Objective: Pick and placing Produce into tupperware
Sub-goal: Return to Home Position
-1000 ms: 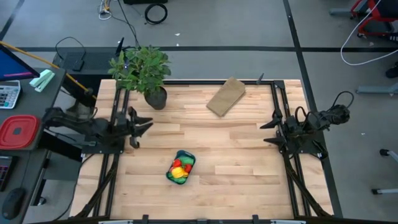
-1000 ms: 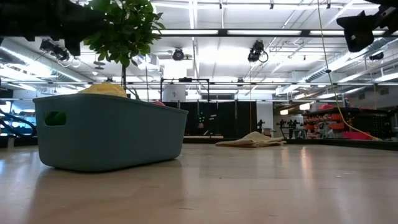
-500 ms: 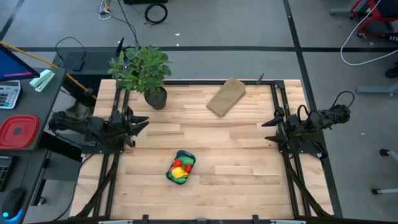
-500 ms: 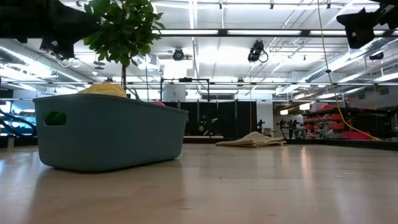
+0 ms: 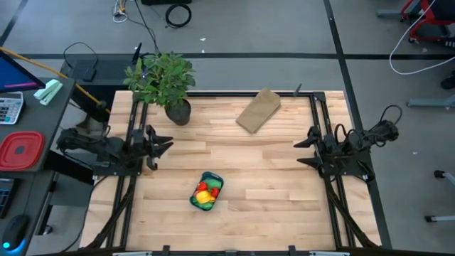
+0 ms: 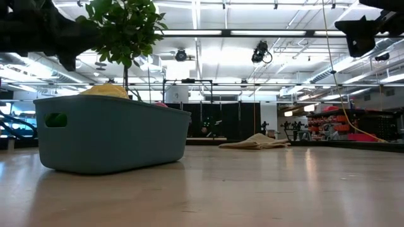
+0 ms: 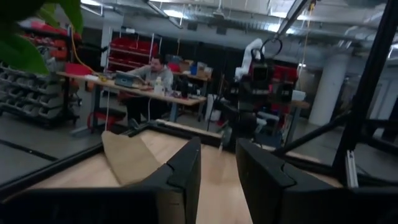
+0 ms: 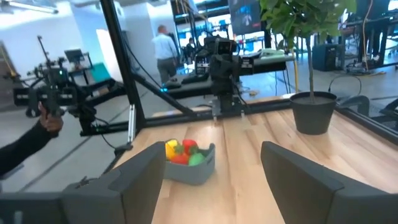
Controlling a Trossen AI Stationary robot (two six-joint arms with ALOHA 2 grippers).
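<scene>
The wooden table holds a potted plant at its far left and a flat tan item far middle. The left gripper hovers at the left edge, fingers a narrow gap apart, empty. The right gripper hovers at the right edge, spread wide, empty. The blue tupperware sits near-centre with the produce piled inside.

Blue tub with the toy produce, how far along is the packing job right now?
Done: the produce lies in the blue tub, and the high view shows no piece outside it on the table. In hand: nothing; the left gripper and right gripper are open and empty at opposite table edges. Left: likely only parking the arms.
</scene>
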